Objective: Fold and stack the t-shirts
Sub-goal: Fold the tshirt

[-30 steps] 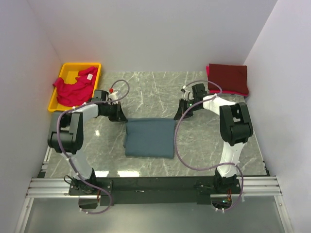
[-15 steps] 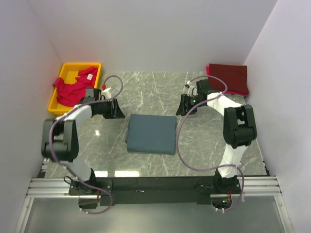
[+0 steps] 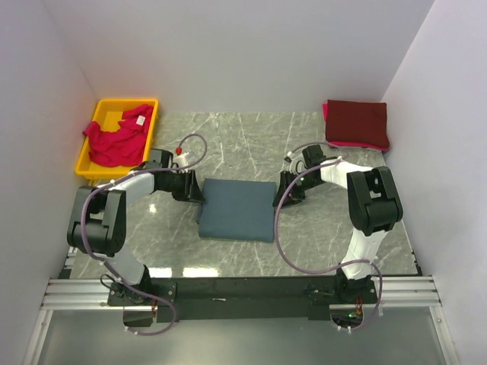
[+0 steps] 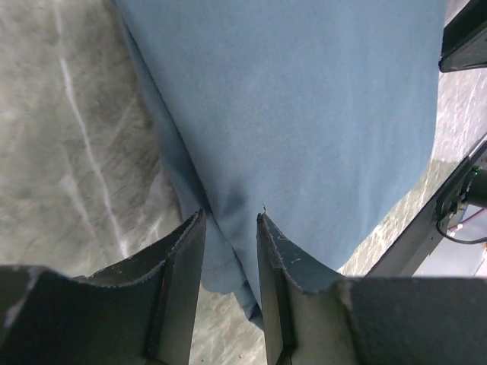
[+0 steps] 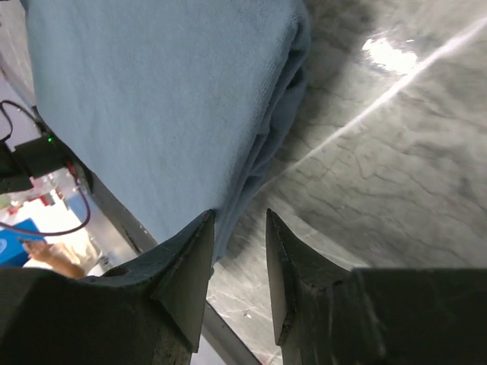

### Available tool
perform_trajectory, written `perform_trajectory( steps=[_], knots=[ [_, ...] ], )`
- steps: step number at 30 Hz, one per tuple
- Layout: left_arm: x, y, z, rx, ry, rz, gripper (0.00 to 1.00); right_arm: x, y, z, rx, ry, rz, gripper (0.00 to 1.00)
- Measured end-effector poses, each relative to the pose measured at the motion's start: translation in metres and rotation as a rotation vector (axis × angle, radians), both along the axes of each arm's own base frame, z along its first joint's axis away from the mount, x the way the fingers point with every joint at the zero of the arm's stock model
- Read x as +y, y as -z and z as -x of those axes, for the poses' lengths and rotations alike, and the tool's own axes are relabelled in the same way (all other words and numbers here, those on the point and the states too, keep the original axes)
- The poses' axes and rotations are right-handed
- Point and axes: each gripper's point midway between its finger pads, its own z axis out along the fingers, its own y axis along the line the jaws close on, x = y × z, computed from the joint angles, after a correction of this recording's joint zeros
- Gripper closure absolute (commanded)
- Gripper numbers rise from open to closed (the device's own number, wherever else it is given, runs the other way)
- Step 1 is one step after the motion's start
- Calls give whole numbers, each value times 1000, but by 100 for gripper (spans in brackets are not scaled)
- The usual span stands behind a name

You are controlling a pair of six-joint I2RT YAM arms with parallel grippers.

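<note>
Left claw: fingers slightly apart, straddling the left edge of the blue-grey shirt
Right claw: fingers slightly apart, at that shirt's right edge
Blue-grey shirt: folded flat on the table
Red shirt: crumpled in the yellow bin, back-left of the blue-grey shirt
Maroon shirt: folded, back-right of it

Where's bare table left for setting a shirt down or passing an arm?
Free: far marble strip between yellow bin and maroon shirt; near strip between blue-grey shirt and black base rail. Crowded: both sides of that shirt, left tool and right tool at its edges.
</note>
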Motion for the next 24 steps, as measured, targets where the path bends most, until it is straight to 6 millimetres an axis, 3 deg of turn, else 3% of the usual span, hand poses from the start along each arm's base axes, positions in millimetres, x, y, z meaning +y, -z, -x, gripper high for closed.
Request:
perform_trajectory(
  steps=[11, 14, 15, 17, 19, 24],
  knots=[
    [-4, 27, 7, 94, 2, -8, 68, 16, 10, 13, 61, -48, -37, 68],
    [-5, 30, 8, 108, 2, -7, 78, 16, 12, 14, 72, -49, -40, 82],
    [-6, 31, 8, 110, 2, -6, 86, 17, 12, 14, 72, -50, -41, 86],
    [-6, 30, 8, 110, 3, -4, 92, 17, 12, 13, 71, -52, -41, 100],
    [-6, 30, 8, 108, 5, -2, 99, 17, 10, 11, 68, -52, -41, 100],
    [1, 18, 5, 80, -10, 6, 99, 17, 2, 0, 46, -44, -41, 100]
  ],
)
